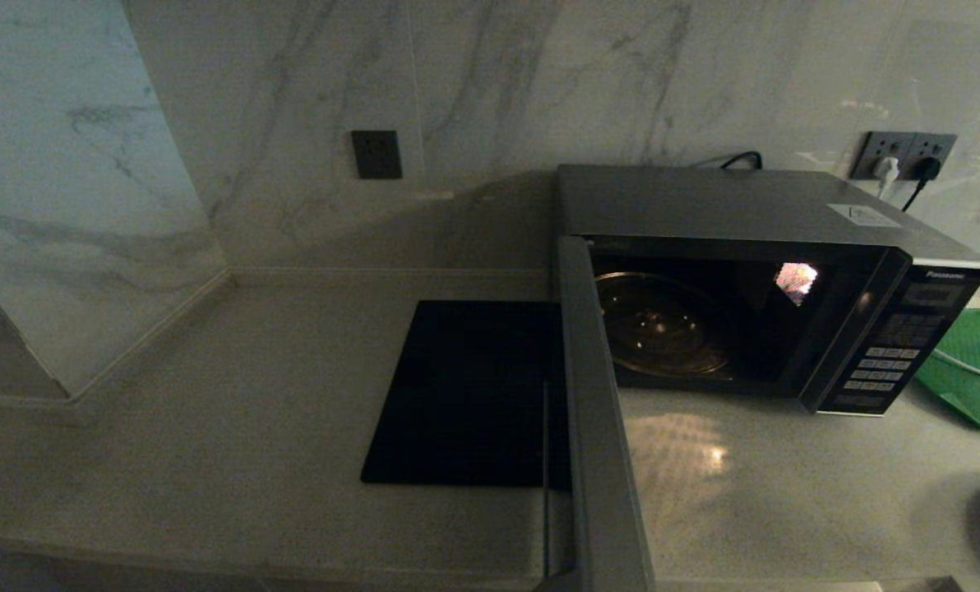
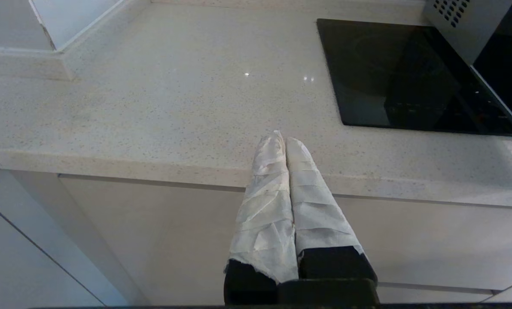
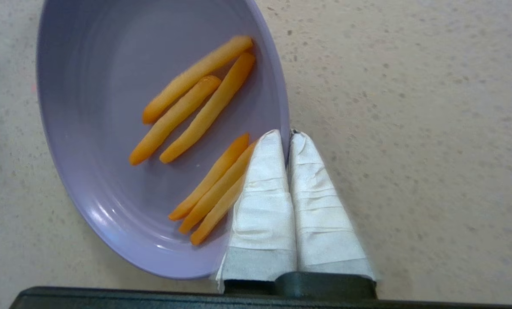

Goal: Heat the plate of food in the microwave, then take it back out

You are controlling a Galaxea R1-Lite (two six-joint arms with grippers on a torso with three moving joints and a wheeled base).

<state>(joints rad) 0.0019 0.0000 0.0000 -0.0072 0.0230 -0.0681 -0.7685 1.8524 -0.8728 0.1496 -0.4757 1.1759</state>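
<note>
The microwave [image 1: 753, 279] stands on the pale speckled counter [image 1: 210, 427] against the marble wall, its door [image 1: 601, 427] swung wide open toward the camera so that the door is seen edge-on, and inside the lit cavity the clear glass turntable [image 1: 663, 325] lies bare. Just left of the open door a flat black square glass cooktop is set in the counter, partly hidden behind the door; a green tray [image 1: 979, 366] sits to the right of the oven near its button panel. The plate of food [image 3: 110, 128] is outside the microwave: in the head view only a sliver of its lilac rim shows at the far right edge of the counter, well apart from the oven. In the right wrist view the right gripper [image 3: 287, 137] pinches the plate's rim between its white-wrapped fingers [image 3: 264, 206], one finger inside over the ends of the orange sticks, the other outside, and the speckled counter lies below. The left gripper [image 2: 284, 139] hangs in front of the counter's edge, left of the black cooktop, its wrapped fingers pressed together on nothing, tips over the lip of the counter
</note>
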